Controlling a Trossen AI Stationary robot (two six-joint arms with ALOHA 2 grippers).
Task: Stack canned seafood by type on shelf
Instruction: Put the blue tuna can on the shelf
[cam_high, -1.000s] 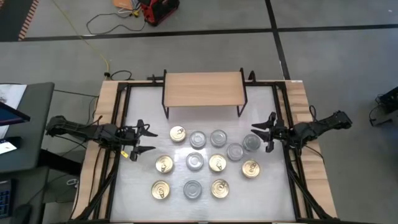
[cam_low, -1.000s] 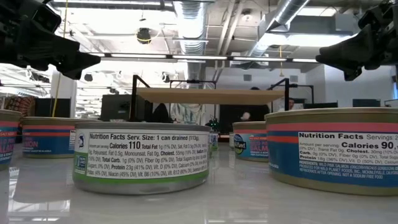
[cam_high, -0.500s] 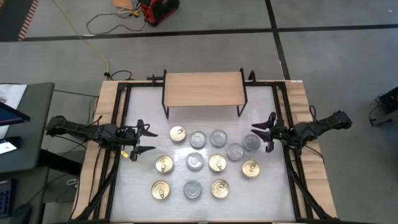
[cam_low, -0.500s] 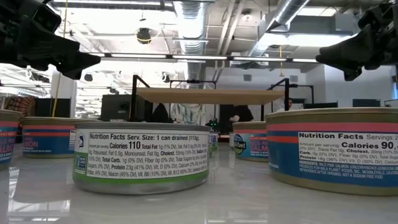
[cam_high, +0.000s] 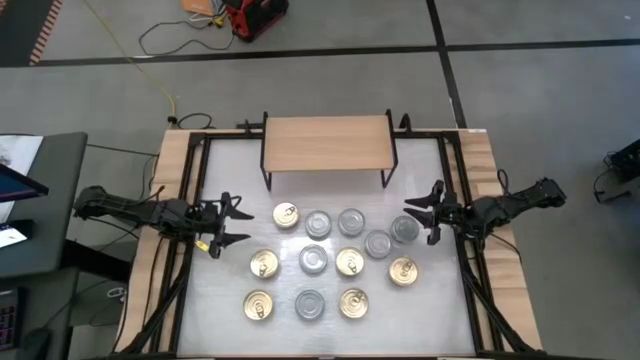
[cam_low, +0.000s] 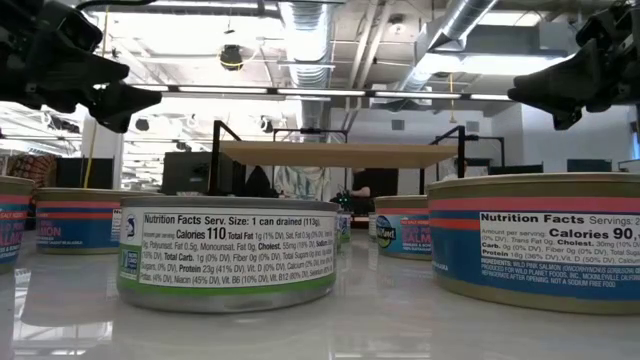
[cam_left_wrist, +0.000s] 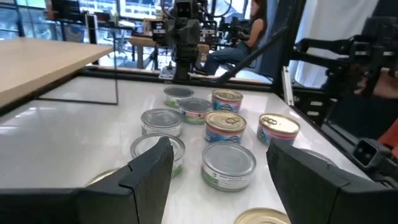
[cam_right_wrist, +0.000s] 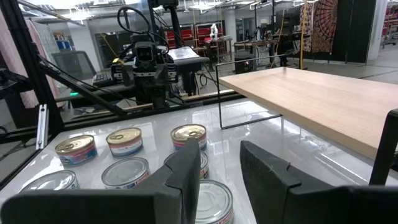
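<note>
Cans (cam_high: 313, 259): shiny metal lids, glossy paper labels. Shelf (cam_high: 326, 143): matt light wood, thin black metal legs. Tabletop (cam_high: 420, 310): glossy white.

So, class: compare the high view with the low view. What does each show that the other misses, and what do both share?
Only the high view shows every tin lid: six gold-topped cans and six silver-topped cans, grouped in front of the bare shelf, with the left gripper and right gripper flanking them, jaws open. Only the low view shows side labels, such as the nutrition panel on the nearest can, and the room's ceiling. Both show the shelf, cans and both arms.
</note>
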